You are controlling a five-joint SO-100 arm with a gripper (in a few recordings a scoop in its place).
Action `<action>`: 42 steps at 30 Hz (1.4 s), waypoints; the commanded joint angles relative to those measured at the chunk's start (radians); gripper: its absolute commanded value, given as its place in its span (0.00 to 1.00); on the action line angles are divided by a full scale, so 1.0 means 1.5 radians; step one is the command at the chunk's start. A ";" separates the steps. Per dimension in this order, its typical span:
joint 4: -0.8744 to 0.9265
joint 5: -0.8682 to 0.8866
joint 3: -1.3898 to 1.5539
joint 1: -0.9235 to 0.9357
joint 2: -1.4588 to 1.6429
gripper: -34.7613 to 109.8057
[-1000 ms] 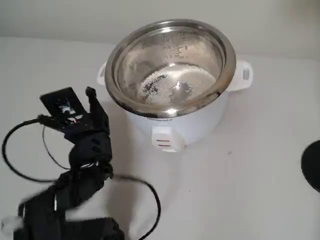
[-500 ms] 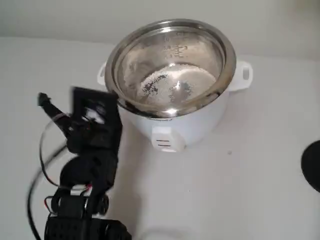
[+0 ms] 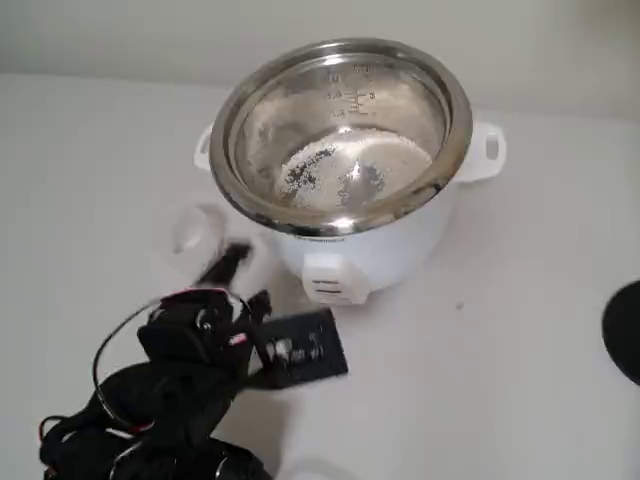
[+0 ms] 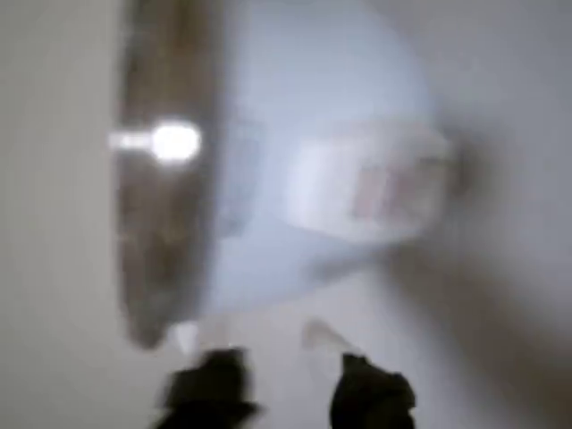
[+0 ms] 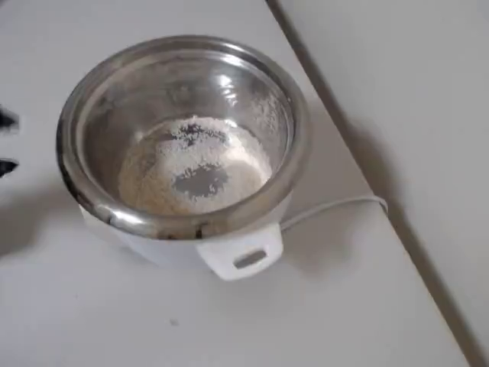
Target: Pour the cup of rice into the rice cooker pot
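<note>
The rice cooker pot (image 3: 345, 125) sits in its white cooker body (image 3: 370, 250) on the pale counter (image 3: 520, 350), and everything else is placed from it. Inside the pot, the rice (image 5: 195, 164) lies as a thin, patchy pale layer across the bottom, with bare steel showing in spots near the middle. In the fixed view the cup (image 3: 197, 232) appears as a faint, blurred whitish shape on the counter just to the left of the cooker body, below the left side handle (image 3: 203, 150). The black arm (image 3: 170, 370) lies low in front and to the left of the cooker, its tool (image 3: 232, 262) reaching up toward the cup; the tool is smeared by motion there. In the wrist view the tool's two dark fingertips (image 4: 210, 389) stand apart with a gap between them, nothing held, the cooker's front latch (image 4: 371, 183) blurred beyond them. A white cord (image 5: 336, 208) runs from the cooker across the counter in the overhead view.
</note>
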 commanded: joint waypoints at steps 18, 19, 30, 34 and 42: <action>-0.083 0.050 0.278 -0.010 -0.001 0.24; -0.096 0.058 0.296 -0.010 -0.001 0.24; -0.136 0.101 0.357 -0.009 -0.001 0.25; -0.136 0.102 0.357 -0.007 -0.001 0.25; -0.136 0.102 0.357 -0.007 -0.001 0.24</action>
